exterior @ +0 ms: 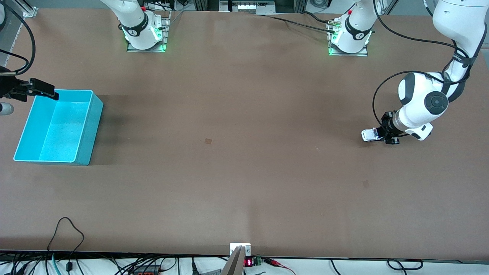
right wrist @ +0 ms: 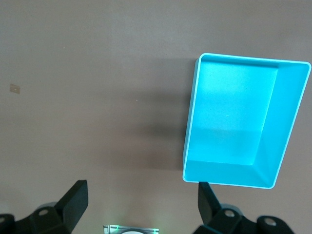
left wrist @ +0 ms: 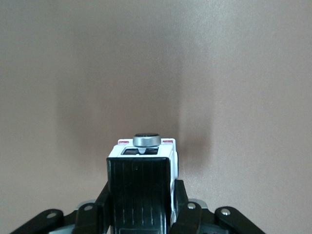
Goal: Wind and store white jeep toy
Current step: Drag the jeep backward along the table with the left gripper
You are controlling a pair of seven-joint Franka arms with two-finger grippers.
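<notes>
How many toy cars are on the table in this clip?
1. The white jeep toy sits at the left arm's end of the table, gripped between the left claw's fingers. The cyan bin shows none inside.

The white jeep toy [exterior: 369,135] [left wrist: 143,170], black-roofed, sits upright on the desk [exterior: 244,172] at the left arm's end, clamped between fingers [left wrist: 183,202].

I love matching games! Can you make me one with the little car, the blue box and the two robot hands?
Things:
1. white jeep toy
2. cyan bin
3. left gripper
4. right gripper

States:
A. fingers spread open, holding nothing
B. empty, at the right arm's end of the table
C. shut on the toy
D. gripped, down at the table

Pairs: 1-D, 2-B, 3-C, 4-A
</notes>
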